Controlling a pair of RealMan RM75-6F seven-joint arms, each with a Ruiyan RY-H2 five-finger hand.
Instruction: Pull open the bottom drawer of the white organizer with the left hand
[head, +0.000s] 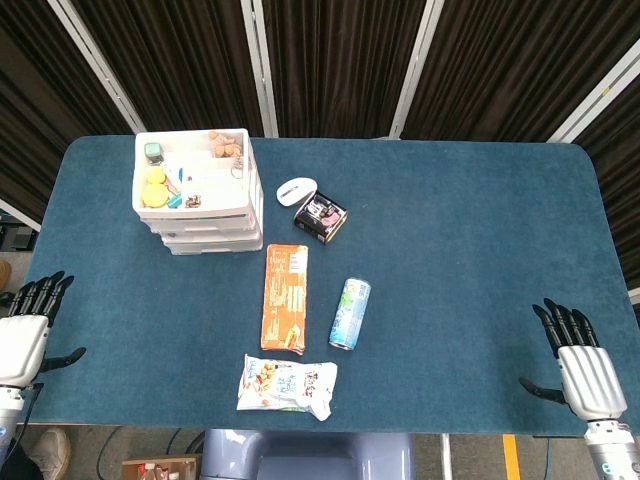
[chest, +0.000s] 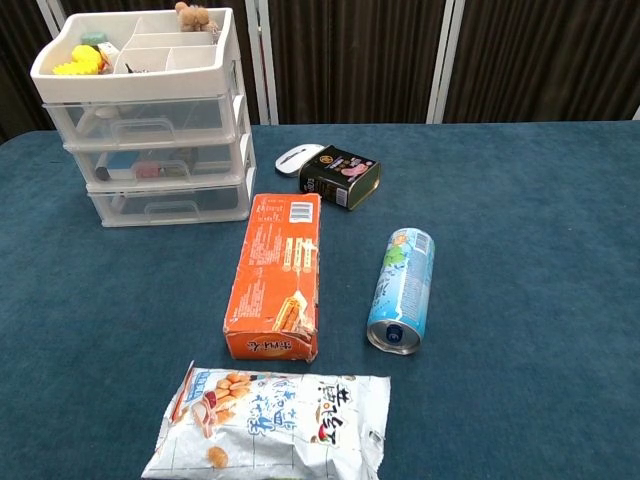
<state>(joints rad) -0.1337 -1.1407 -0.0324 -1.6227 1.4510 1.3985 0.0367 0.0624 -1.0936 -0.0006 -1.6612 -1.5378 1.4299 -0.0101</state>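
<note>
The white organizer (chest: 150, 120) stands at the far left of the blue tabletop (head: 460, 240), a stack of three clear-fronted drawers under an open tray split into compartments that hold small bits and pieces. The bottom drawer (chest: 168, 201) is pushed fully in, its front flush with the two above, and its handle (chest: 173, 210) runs along the middle of the face. The drawer fronts look toward the robot's edge of the tabletop, and the drawer's long side runs left to right across it.

Just right of the organizer lie a white mouse (chest: 297, 157) and a dark tin (chest: 340, 177). Nearer the robot, an orange box (chest: 280, 274) lies flat with its length running away from the robot, and a blue can (chest: 402, 290) lies on its side beside it. A snack bag (chest: 270, 425) sits closest to the near edge.

The left robot hand (head: 22, 338) hangs off the near left corner, fingers spread, holding nothing, well apart from the organizer. The right robot hand (head: 580, 365) is likewise spread and empty at the near right corner.
</note>
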